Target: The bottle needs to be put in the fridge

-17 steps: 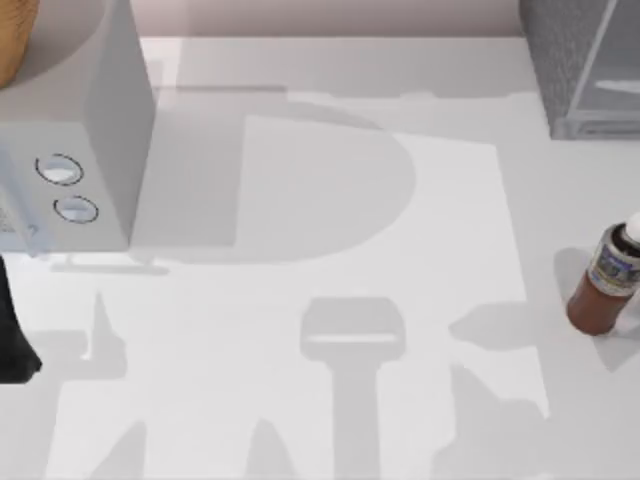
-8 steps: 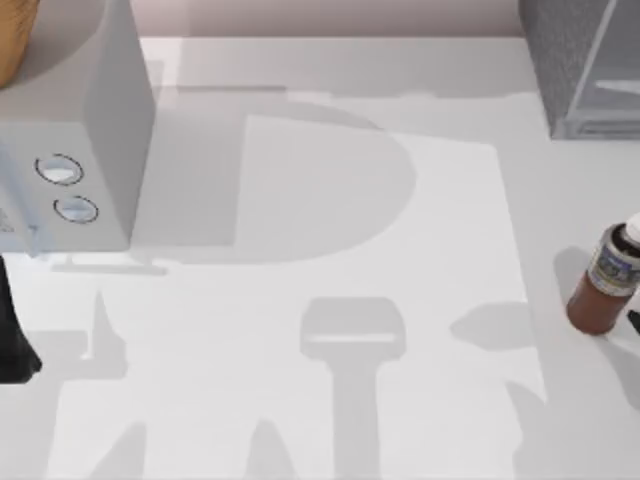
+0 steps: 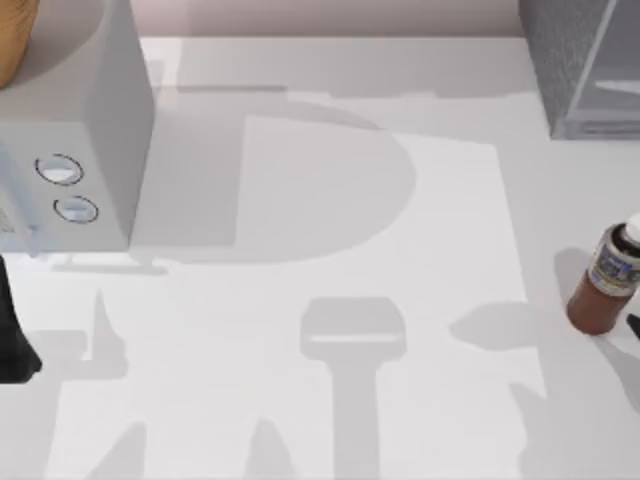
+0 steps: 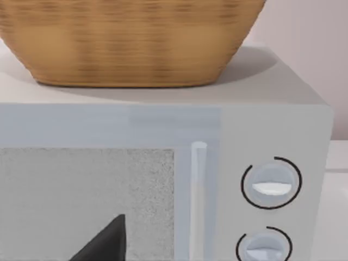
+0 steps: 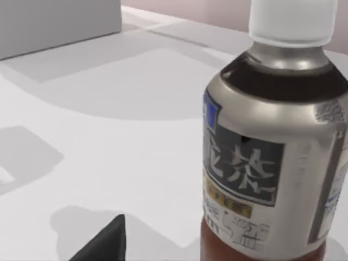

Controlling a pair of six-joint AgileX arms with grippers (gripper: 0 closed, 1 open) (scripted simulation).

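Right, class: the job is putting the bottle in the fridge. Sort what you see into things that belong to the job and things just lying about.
Belong to the job:
- bottle, upright near the table's right edge
- fridge, back right corner
- right gripper, close beside the bottle

Just lying about:
- microwave, on the left
- basket, on top of the microwave
- left gripper, facing the microwave

bottle (image 3: 607,285): brown, white cap, upright, table's right edge | fridge (image 3: 580,65): speckled grey, far right corner

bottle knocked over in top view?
No. The bottle stands upright on the table, white cap on top, at the right edge of the top view.
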